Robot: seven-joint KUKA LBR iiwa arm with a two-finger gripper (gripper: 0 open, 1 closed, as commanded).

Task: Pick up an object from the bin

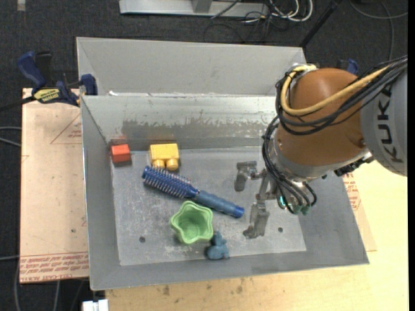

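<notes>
The orange cover (321,118) hid the bin's (194,63) far right corner; the arm (392,125) ran off the right edge; the blue lump's (217,251) kind was unclear.

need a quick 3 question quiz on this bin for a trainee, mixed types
1. True or false: the pincer holds the blue hairbrush.
2. Fill in: in the camera view the red block lies to the ___ of the yellow brick.
3. Which of these lies nearest the green flower-shaped cup? A red block, B yellow brick, C small blue toy.
Key: 1 false, its fingers are open with nothing between; 2 left; 3 C.
</notes>
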